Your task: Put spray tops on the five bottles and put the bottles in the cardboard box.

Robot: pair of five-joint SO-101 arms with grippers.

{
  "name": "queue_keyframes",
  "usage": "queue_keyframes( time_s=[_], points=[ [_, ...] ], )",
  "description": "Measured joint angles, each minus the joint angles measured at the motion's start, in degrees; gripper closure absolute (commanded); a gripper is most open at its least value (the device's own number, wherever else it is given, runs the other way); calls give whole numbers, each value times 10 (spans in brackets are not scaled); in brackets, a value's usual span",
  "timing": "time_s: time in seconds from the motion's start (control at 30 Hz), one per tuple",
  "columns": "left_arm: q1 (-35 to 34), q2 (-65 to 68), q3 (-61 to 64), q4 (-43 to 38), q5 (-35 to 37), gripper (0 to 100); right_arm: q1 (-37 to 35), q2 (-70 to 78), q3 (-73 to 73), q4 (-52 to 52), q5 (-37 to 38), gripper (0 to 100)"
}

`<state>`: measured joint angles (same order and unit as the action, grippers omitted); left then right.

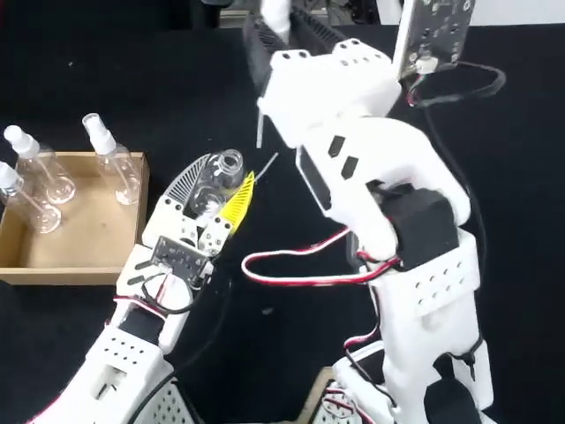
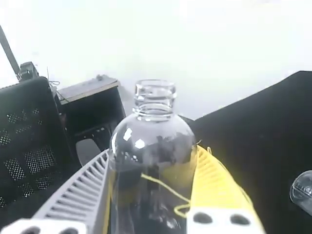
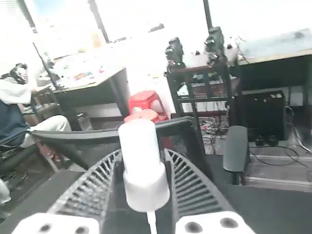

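Note:
My left gripper (image 1: 226, 181) is shut on a clear bottle (image 1: 222, 170) with no top, just right of the cardboard box (image 1: 62, 265). In the left wrist view the bottle (image 2: 153, 141) stands upright between the grey finger (image 2: 78, 195) and the yellow finger (image 2: 214, 185), its threaded neck bare. My right gripper (image 1: 281, 26) is raised at the table's far side, shut on a white spray top (image 3: 144, 165). The spray top's thin tube (image 1: 260, 124) hangs down beyond the bottle. Three bottles with spray tops (image 1: 119, 163) stand in the box.
A thin white straw (image 1: 267, 164) lies on the black table beside the held bottle. A clear rounded object (image 2: 302, 190), maybe another bottle, sits to the side. The right arm's white body (image 1: 388, 203) and its red and white cables (image 1: 291, 265) cover the table's middle.

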<state>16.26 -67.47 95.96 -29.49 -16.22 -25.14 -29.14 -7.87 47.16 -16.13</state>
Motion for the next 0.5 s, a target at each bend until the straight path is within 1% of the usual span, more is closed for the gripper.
queue_keyframes(
  time_s=[0.27, 0.4, 0.5],
  points=[
    [2, 0, 0, -6, 0, 970, -18, -2, 11, -3, 0, 970],
    [2, 0, 0, -57, 0, 970, -28, -4, 32, -4, 0, 970],
    [1, 0, 0, -73, 0, 970, -30, -4, 46, -17, 0, 970]
  ],
)
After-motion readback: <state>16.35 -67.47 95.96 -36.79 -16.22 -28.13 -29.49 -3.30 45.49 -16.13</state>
